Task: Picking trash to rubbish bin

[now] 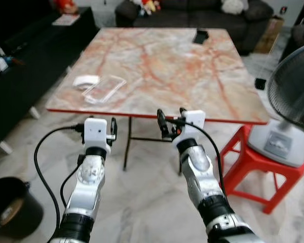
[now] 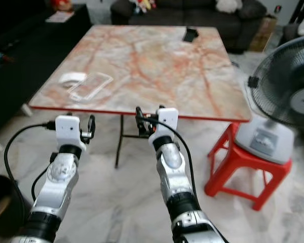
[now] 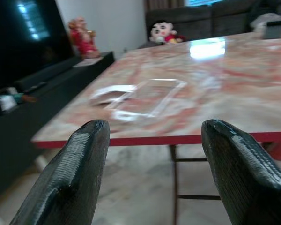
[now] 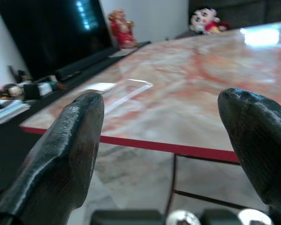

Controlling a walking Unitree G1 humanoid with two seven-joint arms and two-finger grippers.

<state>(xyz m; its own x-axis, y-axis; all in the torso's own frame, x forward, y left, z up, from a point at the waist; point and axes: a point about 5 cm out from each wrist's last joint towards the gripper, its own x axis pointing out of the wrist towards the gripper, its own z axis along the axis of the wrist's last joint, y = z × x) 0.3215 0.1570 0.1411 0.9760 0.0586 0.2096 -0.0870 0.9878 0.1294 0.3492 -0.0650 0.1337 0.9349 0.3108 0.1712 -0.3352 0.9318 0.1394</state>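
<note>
Marble-patterned table [image 1: 162, 66] with a red edge, seen from the head camera; both arms raised at lower centre of the frame, short of the near edge. Left gripper [image 1: 109, 129], fingers spread apart, sits below and slightly right of the trash: a clear, flat, rectangular plastic tray [image 1: 104, 89] lying near the table's left front corner, at centre left of the frame, with a white crumpled piece [image 1: 85, 80] touching its far left side. Right gripper [image 1: 171, 121], fingers likewise apart and holding nothing, lies further right, well apart from the tray. A round black rubbish bin [image 1: 10, 205] stands on the pale marbled floor at lower left. A small dark object [image 1: 200, 36] rests at the table's far edge; a fan [image 1: 294, 96] sits on a red stool [image 1: 253, 167] at right. The left wrist view shows the tray's glossy transparency beyond ribbed black fingertips [image 3: 68, 176]; the right wrist view adds a figurine [image 4: 121, 29] on a dark cabinet.
</note>
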